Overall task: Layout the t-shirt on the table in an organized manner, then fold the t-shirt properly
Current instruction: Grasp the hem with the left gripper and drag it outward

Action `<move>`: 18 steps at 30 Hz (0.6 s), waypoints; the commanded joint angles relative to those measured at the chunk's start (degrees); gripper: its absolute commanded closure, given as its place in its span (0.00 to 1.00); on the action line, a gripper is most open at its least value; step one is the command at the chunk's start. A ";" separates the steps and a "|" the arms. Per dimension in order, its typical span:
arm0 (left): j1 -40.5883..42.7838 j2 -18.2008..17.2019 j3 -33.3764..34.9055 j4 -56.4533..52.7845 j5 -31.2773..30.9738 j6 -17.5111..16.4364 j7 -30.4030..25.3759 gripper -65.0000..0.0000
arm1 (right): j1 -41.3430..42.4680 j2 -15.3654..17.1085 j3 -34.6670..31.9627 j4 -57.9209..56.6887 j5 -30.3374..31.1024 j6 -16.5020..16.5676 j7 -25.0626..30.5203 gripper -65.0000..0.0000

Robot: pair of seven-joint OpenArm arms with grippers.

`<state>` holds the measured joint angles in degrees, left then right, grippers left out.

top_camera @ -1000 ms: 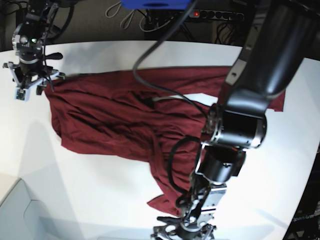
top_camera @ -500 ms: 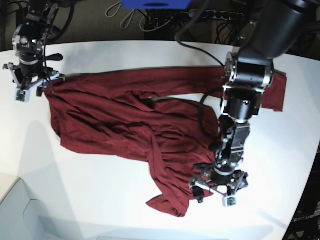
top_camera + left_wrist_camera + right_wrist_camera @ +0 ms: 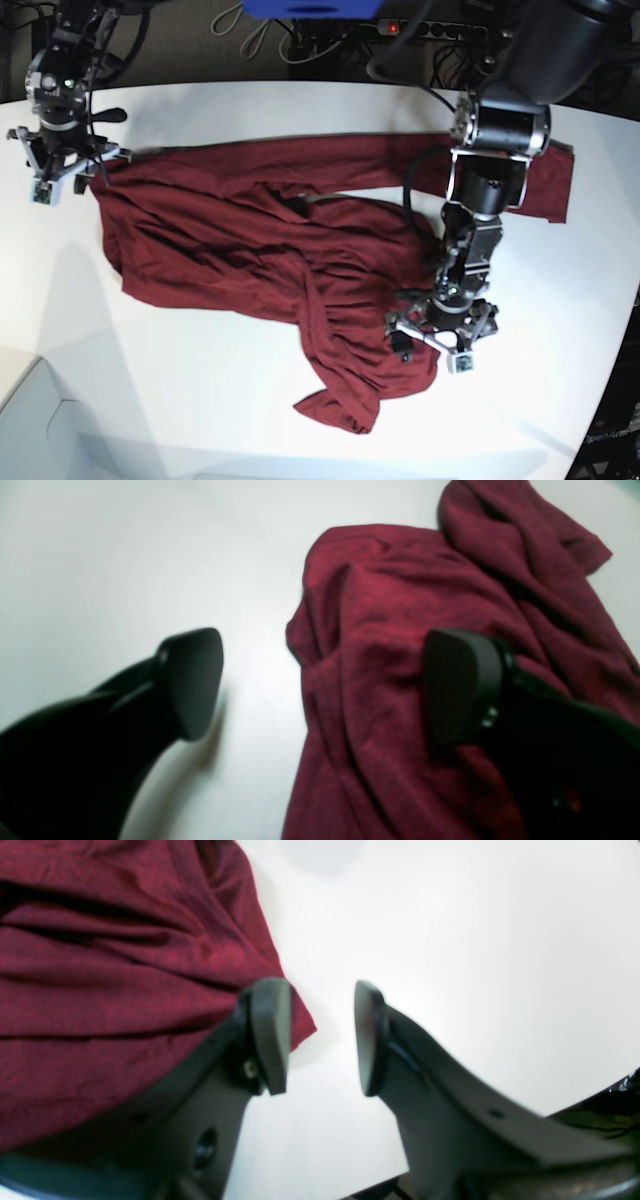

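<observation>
T-shirt lies crumpled lengthwise across the table; both tools spread, gripping nothing.

Power strip with lit red switch on dark floor beyond far edge of desk. Loose white cables coiled left of it, black cables tangled nearby. Blue box at top, cut off by frame.

You're in a robotics lab: bare white table, two black robot arms mounted over it, loose cables and a power strip past the table's far edge.
</observation>
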<state>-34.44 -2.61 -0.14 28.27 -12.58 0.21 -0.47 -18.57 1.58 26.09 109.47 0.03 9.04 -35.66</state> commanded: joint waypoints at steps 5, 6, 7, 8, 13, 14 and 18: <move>-1.74 0.28 -0.08 1.13 -0.04 -0.43 -1.60 0.34 | 0.94 0.57 0.16 0.82 0.01 -0.20 1.42 0.65; -1.74 0.28 -0.08 1.05 -0.04 -0.43 -1.60 0.42 | 0.94 0.57 0.16 0.82 0.01 -0.20 1.42 0.65; -1.74 0.28 -0.08 1.05 -0.04 -0.43 -1.60 0.50 | 0.94 0.57 0.16 0.82 0.01 -0.20 1.42 0.65; -1.74 0.37 -0.08 1.05 -0.04 -0.43 -1.60 0.58 | 0.94 0.57 0.16 0.82 0.01 -0.20 1.42 0.65; -1.74 0.55 -0.17 1.66 -0.12 -0.43 -1.60 0.73 | 1.03 0.57 0.16 0.82 0.01 -0.20 1.42 0.65; -1.74 0.55 -0.17 1.66 -0.12 -0.43 -1.60 0.74 | 1.12 0.57 0.16 0.82 0.01 -0.20 1.42 0.65; -1.74 0.55 -0.25 1.66 -0.12 -0.43 -1.68 0.91 | 2.08 0.57 0.33 0.73 0.01 -0.20 1.42 0.65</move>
<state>-34.11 -2.07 -0.30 28.71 -12.67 0.01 -0.34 -16.64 1.61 26.15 109.32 0.03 9.04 -35.66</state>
